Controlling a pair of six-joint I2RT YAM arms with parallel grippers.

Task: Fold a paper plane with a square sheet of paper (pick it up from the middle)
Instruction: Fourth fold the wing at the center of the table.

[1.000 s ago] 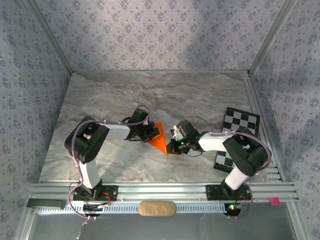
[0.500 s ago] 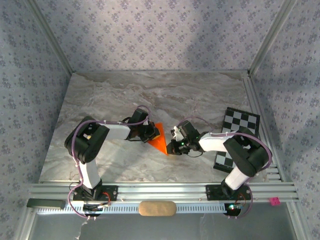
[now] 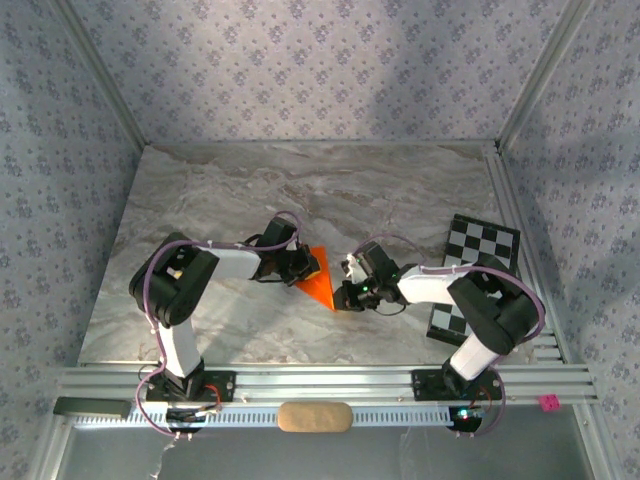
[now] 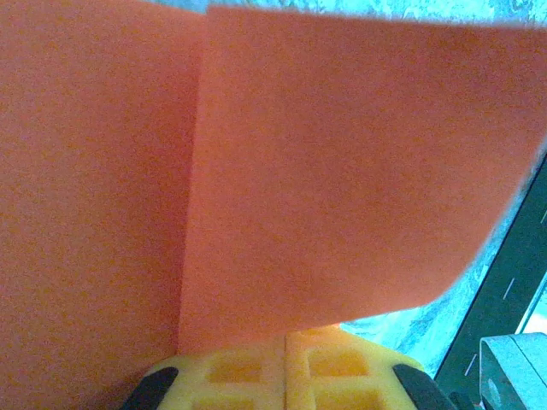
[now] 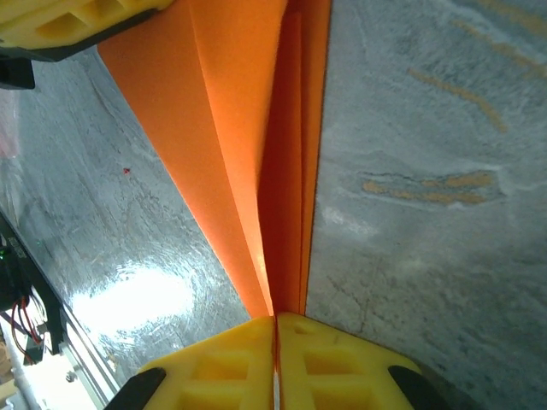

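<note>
The square sheet of paper (image 3: 318, 283) is bright orange and folded into a narrow pointed wedge with stacked layers, the shape of a paper plane, held just above the marble table (image 3: 230, 190). My left gripper (image 3: 304, 268) is shut on its wide upper end. In the left wrist view the paper (image 4: 325, 171) hangs in front of the lens, with the left gripper (image 4: 286, 335) clamped on its edge. My right gripper (image 3: 344, 293) is slightly open around the pointed lower end. In the right wrist view the folds (image 5: 256, 145) run straight into the right gripper (image 5: 275, 318).
A black-and-white checkerboard card (image 3: 478, 250) lies at the right, partly under my right arm. An aluminium rail (image 3: 320, 380) runs along the near edge, with a tan pad (image 3: 313, 416) below it. Patterned walls close in the back and both sides.
</note>
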